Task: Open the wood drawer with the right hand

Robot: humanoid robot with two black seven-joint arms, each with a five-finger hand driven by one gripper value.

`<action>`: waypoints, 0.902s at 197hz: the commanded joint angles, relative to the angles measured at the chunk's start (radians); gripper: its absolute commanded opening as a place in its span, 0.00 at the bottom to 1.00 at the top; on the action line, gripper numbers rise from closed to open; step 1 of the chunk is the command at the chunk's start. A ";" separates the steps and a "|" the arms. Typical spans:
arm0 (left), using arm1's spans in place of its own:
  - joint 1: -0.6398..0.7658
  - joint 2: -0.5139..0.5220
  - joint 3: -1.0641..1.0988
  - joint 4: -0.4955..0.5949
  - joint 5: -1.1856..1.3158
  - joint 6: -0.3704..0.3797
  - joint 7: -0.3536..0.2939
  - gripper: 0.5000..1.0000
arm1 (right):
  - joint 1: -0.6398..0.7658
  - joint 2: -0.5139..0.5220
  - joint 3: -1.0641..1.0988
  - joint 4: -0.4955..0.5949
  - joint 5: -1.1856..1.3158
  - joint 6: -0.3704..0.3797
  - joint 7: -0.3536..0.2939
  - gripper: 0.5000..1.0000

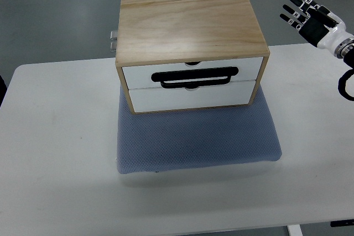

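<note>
Drawers, two with white fronts, sat shut in the light wooden box point(191, 48) on a blue-grey mat point(199, 136) mid-surface. Rigid and probably light (mat may curb sliding), they offered a black loop handle point(196, 77). Right robot hand point(311, 17) hovered released, well apart.

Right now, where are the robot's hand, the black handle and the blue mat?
right hand point(314, 21), top view, on the black palm, fingers spread.
black handle point(196, 77), top view, middle of its bar.
blue mat point(199, 136), top view, bare patch before the drawers.
</note>
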 commanded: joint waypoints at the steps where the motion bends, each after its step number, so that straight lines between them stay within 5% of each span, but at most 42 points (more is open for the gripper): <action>1: 0.000 0.000 0.000 -0.002 -0.002 0.000 0.000 1.00 | -0.001 0.009 -0.002 0.000 0.000 0.000 0.000 0.89; 178: -0.015 0.000 0.000 0.004 -0.002 0.000 -0.002 1.00 | -0.004 -0.054 -0.006 0.000 -0.003 -0.003 -0.006 0.89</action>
